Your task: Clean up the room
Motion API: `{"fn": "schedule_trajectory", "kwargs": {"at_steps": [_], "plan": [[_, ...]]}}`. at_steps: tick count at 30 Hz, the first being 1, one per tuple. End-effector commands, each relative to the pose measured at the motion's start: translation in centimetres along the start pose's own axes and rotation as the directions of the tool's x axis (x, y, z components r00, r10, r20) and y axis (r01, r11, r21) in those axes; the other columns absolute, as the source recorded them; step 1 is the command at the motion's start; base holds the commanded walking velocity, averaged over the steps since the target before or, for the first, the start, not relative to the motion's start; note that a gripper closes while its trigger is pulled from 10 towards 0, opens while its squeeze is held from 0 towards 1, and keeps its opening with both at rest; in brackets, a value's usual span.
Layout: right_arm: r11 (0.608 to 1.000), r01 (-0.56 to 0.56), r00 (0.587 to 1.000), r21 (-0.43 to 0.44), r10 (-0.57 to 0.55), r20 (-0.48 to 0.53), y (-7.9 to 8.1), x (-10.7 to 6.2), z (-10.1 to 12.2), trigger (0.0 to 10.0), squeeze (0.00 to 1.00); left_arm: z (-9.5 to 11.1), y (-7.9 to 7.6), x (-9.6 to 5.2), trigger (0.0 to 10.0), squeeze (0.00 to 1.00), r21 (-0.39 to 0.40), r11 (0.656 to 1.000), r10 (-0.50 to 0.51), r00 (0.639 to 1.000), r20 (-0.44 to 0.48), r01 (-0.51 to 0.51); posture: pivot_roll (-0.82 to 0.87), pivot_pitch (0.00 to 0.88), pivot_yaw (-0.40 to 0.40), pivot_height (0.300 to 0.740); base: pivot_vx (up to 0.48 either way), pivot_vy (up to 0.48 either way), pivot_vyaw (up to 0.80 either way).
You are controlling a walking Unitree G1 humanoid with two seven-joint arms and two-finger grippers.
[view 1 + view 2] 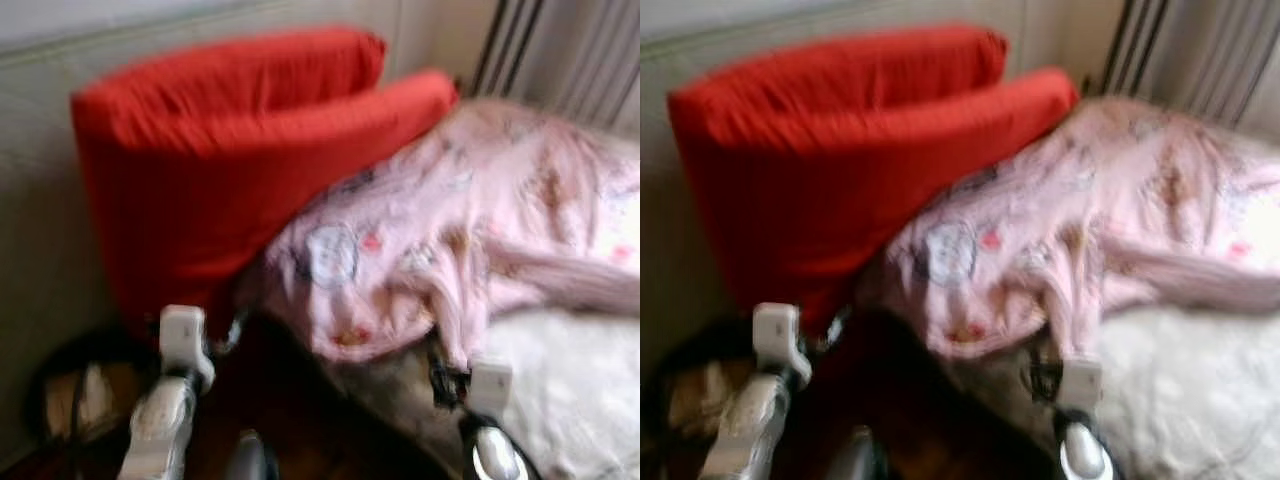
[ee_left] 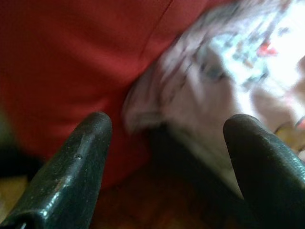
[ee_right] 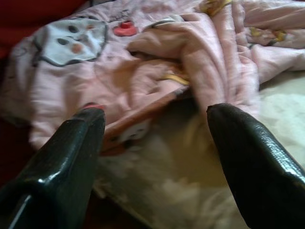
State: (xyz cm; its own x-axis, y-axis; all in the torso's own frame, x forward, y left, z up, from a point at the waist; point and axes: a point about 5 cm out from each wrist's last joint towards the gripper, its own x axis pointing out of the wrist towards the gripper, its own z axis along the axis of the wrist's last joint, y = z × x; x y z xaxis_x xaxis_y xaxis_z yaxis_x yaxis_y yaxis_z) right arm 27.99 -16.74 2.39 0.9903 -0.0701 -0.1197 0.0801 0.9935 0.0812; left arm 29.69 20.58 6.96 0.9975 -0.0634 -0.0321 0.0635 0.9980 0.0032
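Tidying barely begun: pink blanket [image 1: 470, 230] rumpled against red cushion [image 1: 220, 150]; my left gripper [image 2: 167, 143] and right gripper [image 3: 155, 138] both spread, empty

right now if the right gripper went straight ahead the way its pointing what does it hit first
Most likely the pink blanket. The open right gripper points at its bunched lower edge, where it hangs over the pale mattress. The pictures are blurred, so depth is uncertain; it might brush the mattress edge first.

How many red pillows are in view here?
1. A large red pillow leans against the wall on the left; it is folded double, its front end reaching the pink blanket. Blur or the blanket may hide others.
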Motion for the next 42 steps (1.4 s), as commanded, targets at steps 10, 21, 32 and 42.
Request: {"fn": "schedule_trajectory", "kwargs": {"at_steps": [10, 21, 32, 42], "plan": [[1.0, 0.006, 1.0, 0.011, -0.006, -0.017, -0.08, -0.05, -0.27, 10.0, 0.0, 1.33, -0.33, 0.84, 10.0, 0.0, 0.007, 1.0, -0.017, 0.999, 0.041, 0.017, -0.03, 0.187, 0.013, 0.628, 0.0, 0.0, 0.0], [1.0, 0.004, 1.0, 0.012, -0.004, -0.01, 0.03, -0.03, -0.2, 10.0, 0.0, 1.35, -0.4, 0.87, 10.0, 0.0, 0.009, 1.0, -0.022, 0.999, 0.039, 0.022, -0.02, 0.187, 0.015, 0.628, 0.0, 0.0, -0.3], [1.0, -0.014, 1.0, -0.003, 0.014, -0.006, 0.29, -0.01, -0.16, 10.0, 0.0, 1.36, -0.41, 0.95, 10.0, 0.0, 0.009, 1.0, -0.023, 0.999, 0.036, 0.023, -0.02, 0.188, 0.018, 0.628, 0.0, 0.0, 0.0], [1.0, -0.015, 1.0, 0.0, 0.015, -0.004, 0.37, 0.04, -0.12, 10.0, 0.0, 1.35, -0.44, 1.05, 10.0, 0.0, 0.01, 1.0, -0.025, 0.999, 0.032, 0.025, -0.02, 0.185, 0.02, 0.628, 0.209, 0.0, 0.0]]}}
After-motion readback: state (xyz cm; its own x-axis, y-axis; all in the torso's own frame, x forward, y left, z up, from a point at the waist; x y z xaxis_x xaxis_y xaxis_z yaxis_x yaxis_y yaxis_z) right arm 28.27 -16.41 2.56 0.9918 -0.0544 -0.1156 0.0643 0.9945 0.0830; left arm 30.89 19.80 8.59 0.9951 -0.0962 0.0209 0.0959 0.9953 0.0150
